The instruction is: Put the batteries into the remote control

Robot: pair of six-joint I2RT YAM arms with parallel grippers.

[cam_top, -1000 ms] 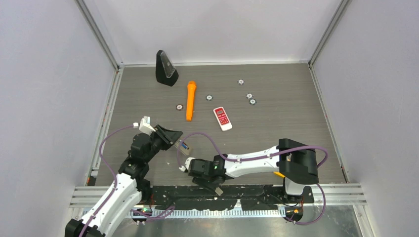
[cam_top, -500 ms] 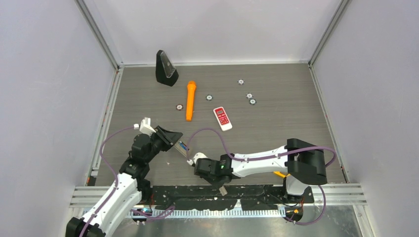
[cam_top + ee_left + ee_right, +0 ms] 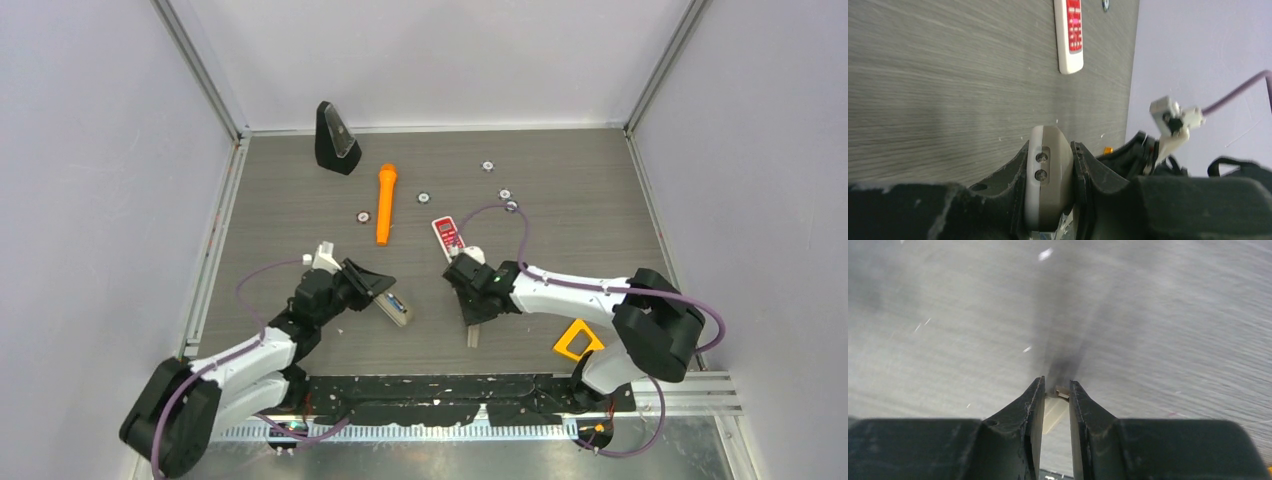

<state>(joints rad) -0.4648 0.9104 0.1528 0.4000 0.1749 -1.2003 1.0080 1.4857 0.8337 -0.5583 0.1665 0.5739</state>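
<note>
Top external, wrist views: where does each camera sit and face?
Top external: above, behind the bases, looking down at the grey wooden table; left arm, right arm show.
Left wrist: looks along its fingers, clamped on a grey rounded remote.
Right wrist: faces the table; fingers pinch a pale flat piece.
Shared: top, left wrist show the red-and-white remote.

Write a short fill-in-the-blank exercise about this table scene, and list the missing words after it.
1. The grey remote is clamped in the ___ tool.
2. The small beige piece is pinched in the ___ tool.
3. In the top view, the long cylinder lying left of the red-and-white remote is ___ in colour.

Missing words: left; right; orange.
</note>
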